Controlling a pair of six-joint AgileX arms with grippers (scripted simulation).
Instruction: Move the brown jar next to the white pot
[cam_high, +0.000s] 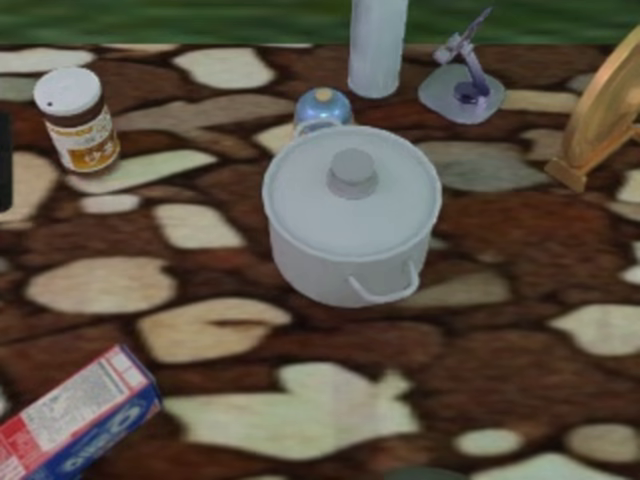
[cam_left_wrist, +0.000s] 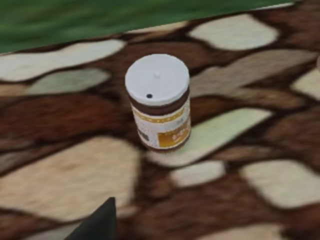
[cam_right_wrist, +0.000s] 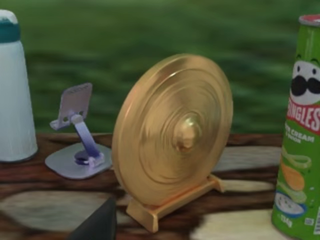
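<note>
Left pincer's barely in shot, just a dark finger tip (cam_left_wrist: 97, 222) at the edge of its wrist view, so can't tell how open it is or whether it holds anything. Just ahead of it the small dark-brown jar (cam_left_wrist: 159, 102) stands upright and untouched, white lid, tan-orange label, writing too small to read. White-grey lidded pot (cam_high: 350, 215) sits well apart from it. Right pincer, same deal, faces a gold disc on a stand (cam_right_wrist: 172, 135) and a green Pringles can (cam_right_wrist: 299, 130).
</note>
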